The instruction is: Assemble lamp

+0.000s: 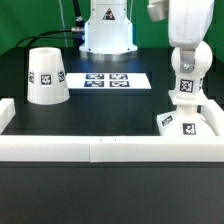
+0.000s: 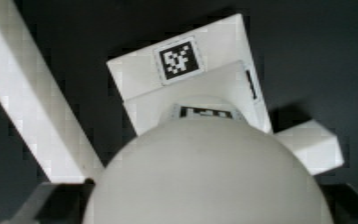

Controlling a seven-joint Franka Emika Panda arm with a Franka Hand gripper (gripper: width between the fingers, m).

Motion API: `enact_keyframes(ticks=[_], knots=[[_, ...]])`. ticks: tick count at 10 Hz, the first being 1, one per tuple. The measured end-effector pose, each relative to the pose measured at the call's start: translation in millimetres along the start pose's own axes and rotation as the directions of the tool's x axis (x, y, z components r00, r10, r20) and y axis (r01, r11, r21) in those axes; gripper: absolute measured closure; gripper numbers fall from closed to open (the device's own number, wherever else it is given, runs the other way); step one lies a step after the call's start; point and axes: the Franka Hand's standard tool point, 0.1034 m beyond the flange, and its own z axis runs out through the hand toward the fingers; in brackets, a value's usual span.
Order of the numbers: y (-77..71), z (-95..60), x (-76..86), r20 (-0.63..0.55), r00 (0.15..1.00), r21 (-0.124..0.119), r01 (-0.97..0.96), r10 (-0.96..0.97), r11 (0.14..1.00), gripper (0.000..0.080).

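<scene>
A black table [image 1: 110, 112] fills the scene, fenced by white border walls [image 1: 100, 150]. Nearest the camera, in front of the marker board [image 1: 110, 82] and off to the exterior view's right of it, the flat base block [image 1: 183, 126] lies by the corner of the walls. It carries black-and-white square tags on its top and side. Directly above the block, the gripper [image 1: 185, 78] is clamped on the tagged bulb [image 1: 186, 92], which sits on top of the block. In the wrist view its rounded white body hides most of the fingers. To the exterior view's left of the marker board, the shade [image 1: 45, 75] stands upright with one tag facing the camera. Behind the marker board stands the arm's white pedestal [image 1: 107, 30].
</scene>
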Motion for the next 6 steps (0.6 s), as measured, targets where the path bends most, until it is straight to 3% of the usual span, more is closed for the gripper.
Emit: enact_keyframes(ticks=[2, 6], knots=[[-1.1, 0.1, 1.7, -0.005, 0.977, -0.003, -0.211, 0.211, 0.977, 0.0220], [-1.3, 0.1, 2.1, -0.006, 0.841, 0.000, -0.541, 0.541, 0.841, 0.0219]])
